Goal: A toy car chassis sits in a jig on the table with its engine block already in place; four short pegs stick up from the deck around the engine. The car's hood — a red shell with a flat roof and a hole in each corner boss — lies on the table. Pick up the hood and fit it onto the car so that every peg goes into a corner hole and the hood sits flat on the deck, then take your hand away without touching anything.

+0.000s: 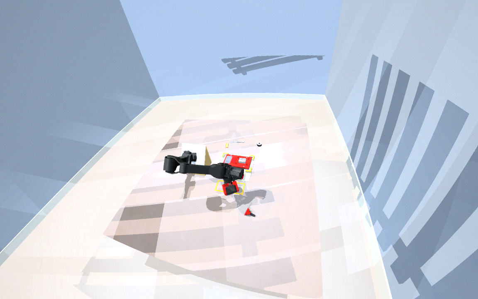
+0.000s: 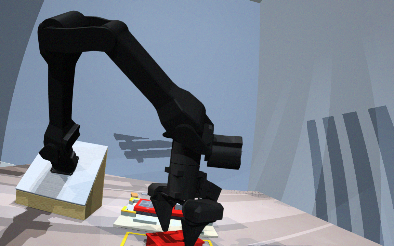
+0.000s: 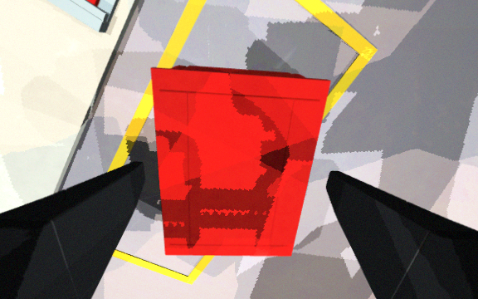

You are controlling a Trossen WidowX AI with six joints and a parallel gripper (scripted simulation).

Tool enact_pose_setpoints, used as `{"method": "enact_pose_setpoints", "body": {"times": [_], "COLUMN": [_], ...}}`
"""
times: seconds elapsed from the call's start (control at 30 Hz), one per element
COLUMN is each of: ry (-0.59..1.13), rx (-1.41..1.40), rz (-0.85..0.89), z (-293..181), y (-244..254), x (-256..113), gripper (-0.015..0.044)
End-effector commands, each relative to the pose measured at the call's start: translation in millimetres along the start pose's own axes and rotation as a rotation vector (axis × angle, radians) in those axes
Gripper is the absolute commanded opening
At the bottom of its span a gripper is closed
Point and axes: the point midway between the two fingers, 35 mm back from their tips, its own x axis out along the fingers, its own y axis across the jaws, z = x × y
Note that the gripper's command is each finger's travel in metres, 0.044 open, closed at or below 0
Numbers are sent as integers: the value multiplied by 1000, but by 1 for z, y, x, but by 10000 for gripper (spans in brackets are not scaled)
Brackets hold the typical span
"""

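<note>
The hood (image 2: 158, 239) (image 3: 231, 166), a red shell with its flat roof up, lies across a yellow outline on the table, turned relative to it. My gripper (image 2: 178, 237) (image 3: 238, 174) is open and points down over the hood. In the wrist view one finger stands on each side of the hood's lower half, with a gap on both sides. The red chassis (image 1: 249, 162) (image 2: 154, 210) sits in its jig behind the hood, between yellow-topped corners. The engine block (image 1: 242, 160) is on its deck. The pegs are too small to make out, and the hood's corner holes are not visible.
A pale board (image 2: 125, 221) (image 3: 36, 100) lies between chassis and hood. The yellow outline (image 2: 125, 238) (image 3: 139, 111) surrounds part of the hood. An orange block (image 1: 227, 145) (image 2: 134, 194), a thin rod and a black-and-white wheel (image 1: 259, 144) lie behind the jig. A red-and-black part (image 1: 247, 212) lies in front.
</note>
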Motion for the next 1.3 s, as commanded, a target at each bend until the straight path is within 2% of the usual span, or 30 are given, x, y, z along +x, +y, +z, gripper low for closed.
{"method": "enact_pose_setpoints", "body": {"times": [0.0, 0.8, 0.9, 1.23, 1.27], "ry": [6, 7, 3, 3, 3], "rx": [-7, -7, 0, 0, -1], "rz": [4, 4, -3, -3, -3], "z": [-1, -2, -1, -1, -1], "y": [2, 2, 0, 0, 0], "x": [4, 15, 12, 12, 12], "gripper": [440, 440, 361, 295, 268]}}
